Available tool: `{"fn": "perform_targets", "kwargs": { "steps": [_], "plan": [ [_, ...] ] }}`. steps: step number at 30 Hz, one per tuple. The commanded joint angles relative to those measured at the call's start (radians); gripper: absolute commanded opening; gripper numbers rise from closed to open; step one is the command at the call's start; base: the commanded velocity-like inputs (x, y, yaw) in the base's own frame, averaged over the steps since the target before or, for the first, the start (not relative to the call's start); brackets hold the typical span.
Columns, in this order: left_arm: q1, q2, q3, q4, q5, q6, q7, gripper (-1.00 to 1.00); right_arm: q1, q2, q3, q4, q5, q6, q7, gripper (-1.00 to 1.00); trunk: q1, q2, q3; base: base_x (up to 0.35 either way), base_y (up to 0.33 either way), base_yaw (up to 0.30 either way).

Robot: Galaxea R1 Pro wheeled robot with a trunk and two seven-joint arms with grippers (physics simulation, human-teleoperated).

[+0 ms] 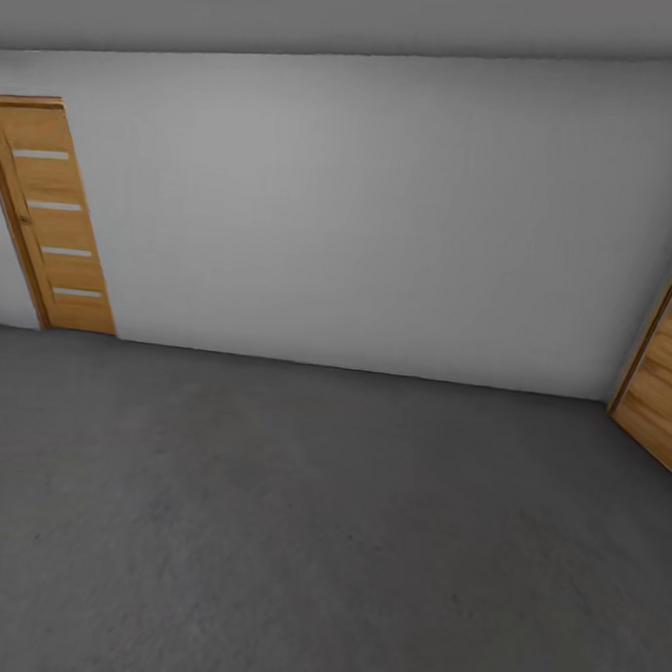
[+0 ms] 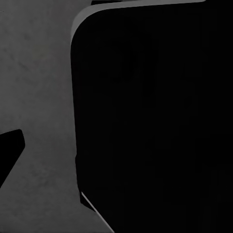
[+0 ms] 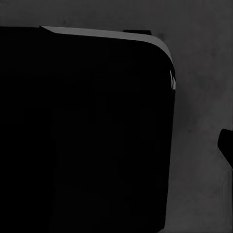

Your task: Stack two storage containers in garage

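I am in the garage, facing a plain white wall (image 1: 365,208) across the dark grey concrete floor (image 1: 322,536). The two storage containers are out of view. Both wrist views look down past my own black base (image 2: 155,121) (image 3: 87,131) onto the same mottled floor (image 2: 39,73) (image 3: 204,97). A dark sliver, possibly a finger (image 2: 9,155), juts in at the edge of the left wrist view, and a similar one (image 3: 227,148) in the right wrist view. Nothing is seen held.
A narrow wooden door (image 1: 58,226) with several pale glass slats stands at the far left of the wall. The edge of a wide horizontal-plank wooden door (image 1: 669,379) shows at the right. Bare concrete stretches between them.
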State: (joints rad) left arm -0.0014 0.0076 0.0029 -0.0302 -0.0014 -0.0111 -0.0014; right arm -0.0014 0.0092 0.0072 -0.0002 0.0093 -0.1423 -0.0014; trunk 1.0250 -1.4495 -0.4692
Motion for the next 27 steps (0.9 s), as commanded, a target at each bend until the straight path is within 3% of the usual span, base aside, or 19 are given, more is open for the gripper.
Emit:
{"fn": "perform_targets", "kwargs": {
  "steps": [1,27],
  "plan": [
    [0.0,0.0,0.0,-0.001,0.0,-0.001,0.0,1.0,0.0,0.0,0.0,0.0,0.001,-0.003,0.0,1.0,0.0,0.0,-0.001,0.0,0.0,0.3],
    [0.0,0.0,0.0,-0.001,0.0,-0.001,0.0,1.0,0.0,-0.007,0.0,0.005,-0.002,-0.005,0.0,1.0,0.0,0.0,-0.001,0.0,0.0,0.3]
  ]
}}
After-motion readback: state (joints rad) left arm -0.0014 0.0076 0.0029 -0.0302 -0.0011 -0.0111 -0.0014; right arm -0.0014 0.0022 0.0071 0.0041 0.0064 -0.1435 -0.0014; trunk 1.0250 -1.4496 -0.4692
